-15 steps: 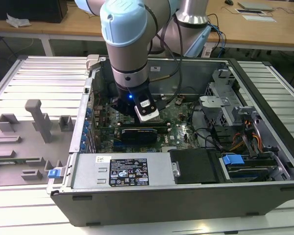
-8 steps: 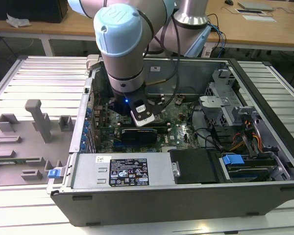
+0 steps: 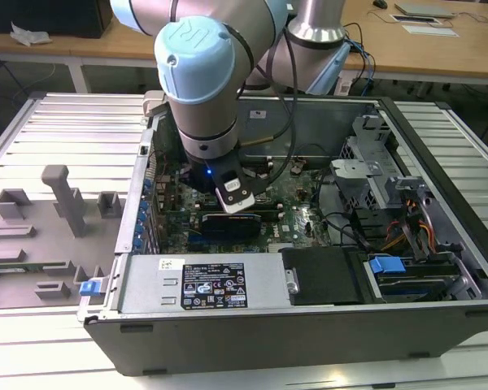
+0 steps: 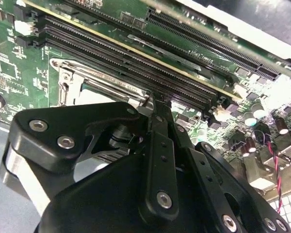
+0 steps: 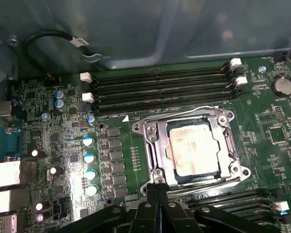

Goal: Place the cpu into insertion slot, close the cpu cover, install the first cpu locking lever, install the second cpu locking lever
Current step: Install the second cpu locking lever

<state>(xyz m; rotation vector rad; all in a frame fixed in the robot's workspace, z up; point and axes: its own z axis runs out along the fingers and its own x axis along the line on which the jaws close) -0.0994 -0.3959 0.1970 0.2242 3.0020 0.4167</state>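
Note:
The cpu (image 5: 193, 145), a pale square chip, lies in the insertion slot (image 5: 229, 145) on the green board. The silvery cpu cover (image 5: 154, 141) lies flat around it, so the chip shows through its window. A thin metal lever rod (image 5: 184, 113) runs along the socket side by the memory slots. Another lever rod (image 5: 208, 179) runs along the opposite side. My gripper (image 5: 157, 183) is shut, its black fingertips together at the socket's edge, by one end of that second rod. In the second wrist view the gripper (image 4: 153, 100) touches down at the socket frame (image 4: 87, 77).
The arm (image 3: 203, 73) reaches down into an open computer case (image 3: 309, 325). Long black memory slots (image 5: 160, 87) flank the socket. Blue-topped capacitors (image 5: 88, 158) stand beside it. A black cable (image 5: 48, 36) loops by the case wall. Grey fixtures (image 3: 57, 203) sit on the exterior view's left.

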